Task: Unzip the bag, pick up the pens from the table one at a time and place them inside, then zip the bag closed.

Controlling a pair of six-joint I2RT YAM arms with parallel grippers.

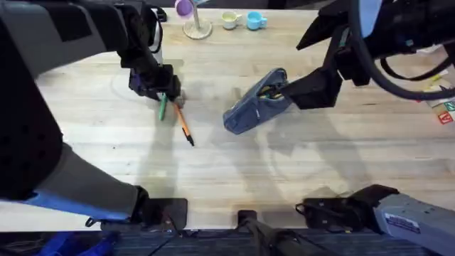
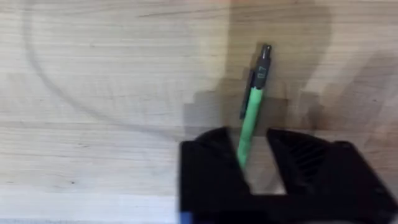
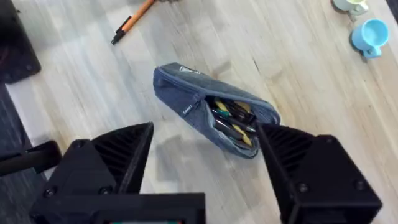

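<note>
While left tool [image 2: 255,165] seemingly closes around green pen [image 2: 250,115] — bag [image 1: 254,105] unzipped, mid-table.

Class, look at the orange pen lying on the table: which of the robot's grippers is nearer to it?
Left. The left gripper is right at the orange pen's upper end, with a green pen between its fingers. The right gripper is farther off, at the open bag.
</note>
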